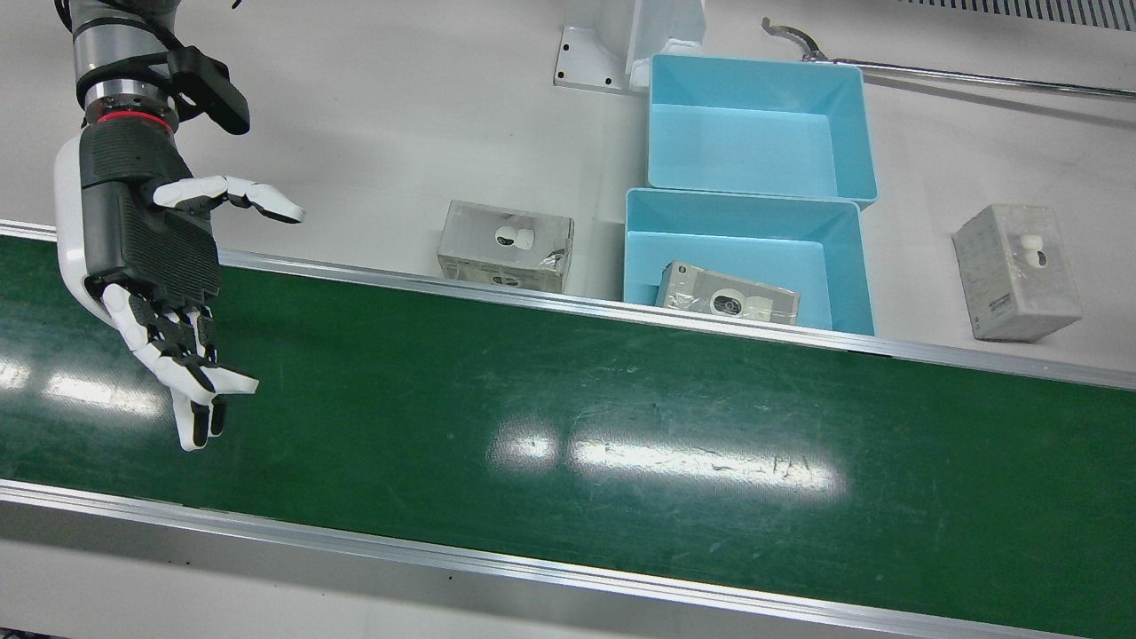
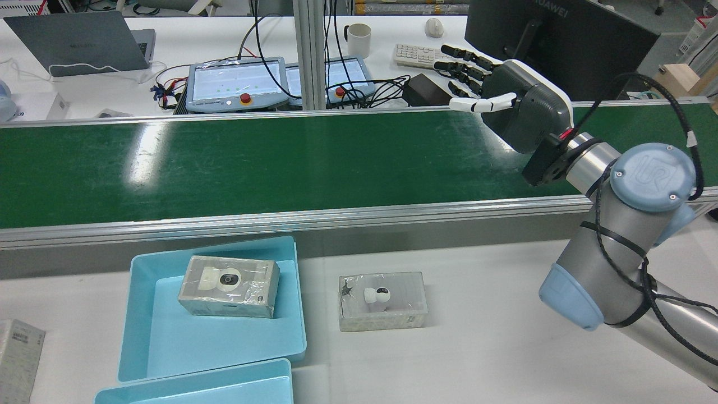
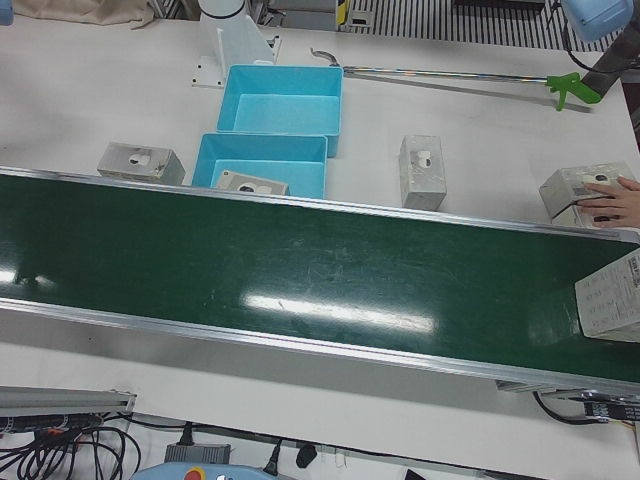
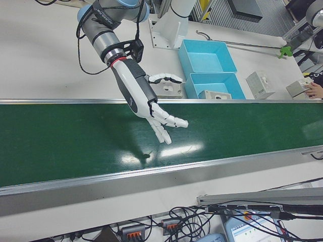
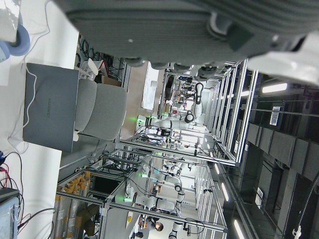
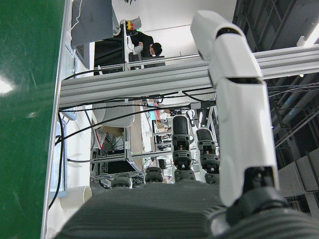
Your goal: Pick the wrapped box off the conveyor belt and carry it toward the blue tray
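Bright, even overhead light fills every view, and it throws long white glare patches onto the green conveyor belt point(image 1: 568, 426), the strongest a streak at mid-belt in the front view and a slanted one toward the belt's left end in the rear view. Shadows on the white counter point(image 1: 373, 106) beside the belt are soft and faint, and the film on the wrapped box point(image 1: 506, 246) just off the belt's edge catches small glints. Both hand views lie sideways, with the robot hand point(image 6: 234, 114) looming large and soft-focused while the hall beyond stays fairly sharp.
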`<state>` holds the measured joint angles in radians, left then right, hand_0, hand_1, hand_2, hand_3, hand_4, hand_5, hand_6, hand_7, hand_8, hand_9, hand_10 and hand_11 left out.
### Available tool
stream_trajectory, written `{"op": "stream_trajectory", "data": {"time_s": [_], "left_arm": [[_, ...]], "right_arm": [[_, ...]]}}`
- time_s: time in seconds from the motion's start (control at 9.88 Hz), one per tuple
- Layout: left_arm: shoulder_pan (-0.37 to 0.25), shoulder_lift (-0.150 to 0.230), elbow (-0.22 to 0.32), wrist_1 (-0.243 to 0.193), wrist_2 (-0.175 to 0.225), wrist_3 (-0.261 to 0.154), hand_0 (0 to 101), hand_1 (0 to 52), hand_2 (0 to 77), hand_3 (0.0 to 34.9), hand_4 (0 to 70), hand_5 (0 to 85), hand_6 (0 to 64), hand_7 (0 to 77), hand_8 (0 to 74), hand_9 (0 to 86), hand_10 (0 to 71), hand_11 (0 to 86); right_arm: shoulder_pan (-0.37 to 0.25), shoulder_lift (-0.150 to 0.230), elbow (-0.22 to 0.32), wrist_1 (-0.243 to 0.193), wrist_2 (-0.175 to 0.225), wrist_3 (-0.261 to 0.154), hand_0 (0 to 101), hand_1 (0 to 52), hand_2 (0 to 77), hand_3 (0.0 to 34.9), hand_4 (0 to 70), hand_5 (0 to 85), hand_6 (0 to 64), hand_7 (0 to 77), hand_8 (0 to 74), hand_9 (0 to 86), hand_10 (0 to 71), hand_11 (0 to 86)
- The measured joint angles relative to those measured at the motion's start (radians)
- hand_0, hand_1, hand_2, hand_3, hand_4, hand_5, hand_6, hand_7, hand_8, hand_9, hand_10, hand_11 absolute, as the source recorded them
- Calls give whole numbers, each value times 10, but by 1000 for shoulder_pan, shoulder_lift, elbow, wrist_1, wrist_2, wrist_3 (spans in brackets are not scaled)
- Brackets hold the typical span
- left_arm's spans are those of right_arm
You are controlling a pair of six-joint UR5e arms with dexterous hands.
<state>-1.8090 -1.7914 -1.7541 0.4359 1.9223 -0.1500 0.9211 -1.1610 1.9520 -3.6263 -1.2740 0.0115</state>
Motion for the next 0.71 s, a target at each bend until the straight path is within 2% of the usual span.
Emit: {"op": "stream_trajectory", "data": {"time_s": [0.1, 0.2, 0.71], "left_arm": [[0, 0, 0, 0, 0, 0, 0, 0, 11, 0, 0, 11, 0, 5, 5, 0, 5, 5], [0, 0, 0, 0, 0, 0, 0, 0, 11, 0, 0, 11, 0, 5, 5, 0, 0, 0], [0, 0, 0, 0, 0, 0, 0, 0, 11, 0, 0, 11, 0, 5, 5, 0, 0, 0]], "right_arm": [[0, -2, 0, 1, -1, 0, 510, 202, 229, 60, 125, 125, 98, 218, 5, 54, 16, 33], [0, -2, -1, 1, -1, 1, 510, 180, 213, 89, 185, 164, 98, 240, 11, 49, 11, 33], [-1, -1, 1, 2, -2, 3, 501, 180, 207, 79, 196, 164, 98, 262, 38, 76, 0, 22]]}}
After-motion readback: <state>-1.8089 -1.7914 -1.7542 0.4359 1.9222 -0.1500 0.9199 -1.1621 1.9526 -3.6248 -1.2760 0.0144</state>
